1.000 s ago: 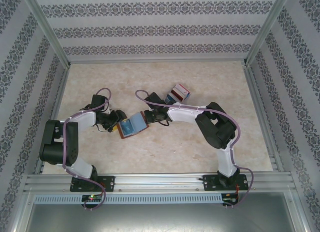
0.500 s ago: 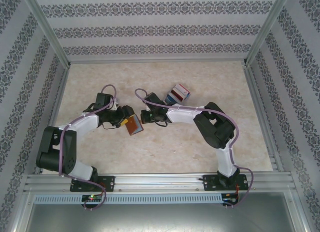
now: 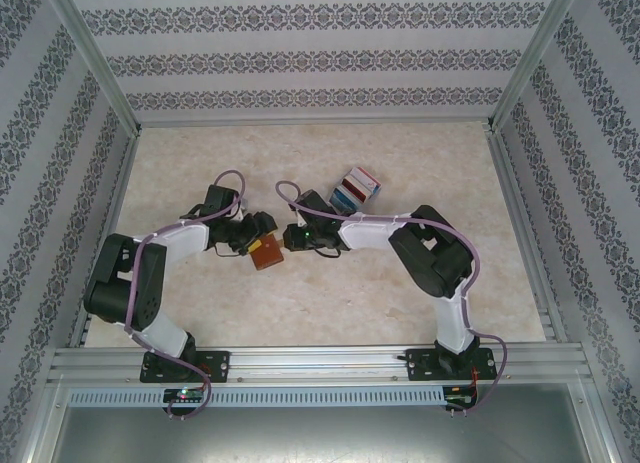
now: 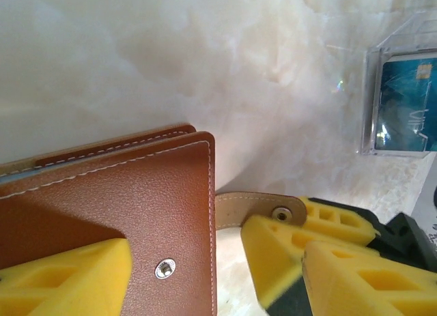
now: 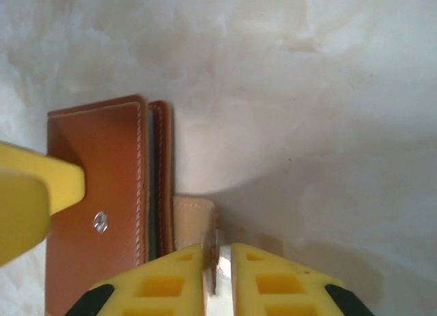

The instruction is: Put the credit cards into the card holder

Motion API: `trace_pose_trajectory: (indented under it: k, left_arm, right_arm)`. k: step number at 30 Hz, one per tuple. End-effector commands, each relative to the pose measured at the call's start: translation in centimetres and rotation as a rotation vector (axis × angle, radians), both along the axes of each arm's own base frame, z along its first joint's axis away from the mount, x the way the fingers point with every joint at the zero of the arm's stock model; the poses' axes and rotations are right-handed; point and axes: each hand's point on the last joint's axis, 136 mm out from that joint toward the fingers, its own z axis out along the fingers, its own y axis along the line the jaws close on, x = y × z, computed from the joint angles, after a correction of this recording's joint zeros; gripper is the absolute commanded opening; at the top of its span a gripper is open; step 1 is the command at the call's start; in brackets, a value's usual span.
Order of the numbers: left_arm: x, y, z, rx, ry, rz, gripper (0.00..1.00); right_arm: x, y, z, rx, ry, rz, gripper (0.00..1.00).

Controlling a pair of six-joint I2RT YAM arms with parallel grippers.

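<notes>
Right gripper [image 5: 218, 275] first: its pads are almost pressed together, with the loose end of the clasp tab [image 4: 252, 205] sitting in the slit between them. Can't tell if it's really biting the strap or just framing it. Left gripper [image 4: 218, 271] is spread wide. One pad [image 4: 68, 278] sits over the brown face of the card holder [image 4: 136, 193], and the other stands well off its edge, so that looks more like pinning than clamping.

The holder is folded shut on the marble-look table [image 4: 205, 56], between the two grippers, with the clasp undone: the stud [image 4: 164, 268] on the face is bare. The credit cards [image 4: 410, 97] are well apart from it in a clear case [image 4: 369, 104].

My read is that the step in hand is getting the holder fastened shut. To do it well, I'd get a firm pinch on the tab near its snap, where the strap is stiffest. Keep the left pad weighting one cover so the holder doesn't slide, then swing the tab over onto the stud in an arc instead of yanking it sideways.

As for writing, the top card is blue with a gold chip and some pale lettering I can't read. The leather shows no brand stamp, just stitching.
</notes>
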Motion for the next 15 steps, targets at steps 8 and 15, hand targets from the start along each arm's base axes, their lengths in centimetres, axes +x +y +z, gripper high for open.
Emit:
trace_pose_trajectory:
  k: [8,15]
  left_arm:
    - [-0.4,0.8,-1.9,0.082,0.064,0.006,0.63]
    - [-0.7,1.0,-2.2,0.09,0.079,0.004,0.62]
  right_arm:
    - [0.9,0.5,3.7,0.075,-0.079,0.039,0.31]
    - [1.4,0.3,3.8,0.05,-0.09,0.029,0.32]
